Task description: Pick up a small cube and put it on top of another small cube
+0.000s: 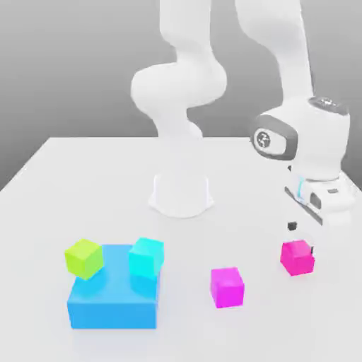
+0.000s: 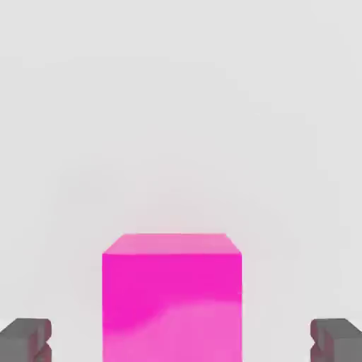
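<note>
Exterior view frontal; hand view close above small cube (image 2: 172,297).

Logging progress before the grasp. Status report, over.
Gripper open, straddling small cube on table, no contact. Another small cube untouched, apart. Nothing between them.

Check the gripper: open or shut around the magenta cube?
Open: the gripper fingertips stand clear of the small cube on both sides.

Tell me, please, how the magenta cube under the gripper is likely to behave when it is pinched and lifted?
The small cube has flat faces and sharp edges, so it probably will not roll. It looks rigid, so it should hold its shape. The gripper fingers stand wide on either side, so a centred pinch seems likely.
</note>
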Robot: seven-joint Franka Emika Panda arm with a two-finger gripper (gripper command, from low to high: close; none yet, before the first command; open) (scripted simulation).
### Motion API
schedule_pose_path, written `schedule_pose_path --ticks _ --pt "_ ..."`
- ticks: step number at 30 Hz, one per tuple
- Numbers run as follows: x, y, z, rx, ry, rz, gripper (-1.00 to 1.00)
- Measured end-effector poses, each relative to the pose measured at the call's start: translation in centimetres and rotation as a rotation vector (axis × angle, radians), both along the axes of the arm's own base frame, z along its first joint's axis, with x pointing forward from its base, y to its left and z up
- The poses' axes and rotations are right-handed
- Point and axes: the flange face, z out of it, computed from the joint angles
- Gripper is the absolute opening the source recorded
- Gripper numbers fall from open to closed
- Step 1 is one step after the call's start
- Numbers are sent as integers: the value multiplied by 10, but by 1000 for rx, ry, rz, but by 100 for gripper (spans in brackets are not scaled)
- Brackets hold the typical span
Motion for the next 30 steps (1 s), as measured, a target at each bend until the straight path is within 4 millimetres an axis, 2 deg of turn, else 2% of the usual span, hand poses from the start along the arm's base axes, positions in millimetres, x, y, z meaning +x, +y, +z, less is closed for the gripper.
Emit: schedule_pose_path --ticks 1,2,9,16,17,18,20,24,27,30 --pt "0 0 -9 0 0 0 0" --pt "-1 -1 -17 0 1 0 -100" --pt "-1 -1 -18 -2 2 0 -100" --pt "1 -3 39 -2 1 -2 -100" --pt "10 -11 46 -3 -3 -5 -100" --pt "22 -21 54 -5 -7 -10 -100" --pt "55 -60 68 -8 -15 -58 -100" --pt "96 -126 95 -16 -27 -73 -100" --pt "117 -188 115 -20 -30 -102 -100" --pt "126 -256 132 -22 -27 -136 -100"
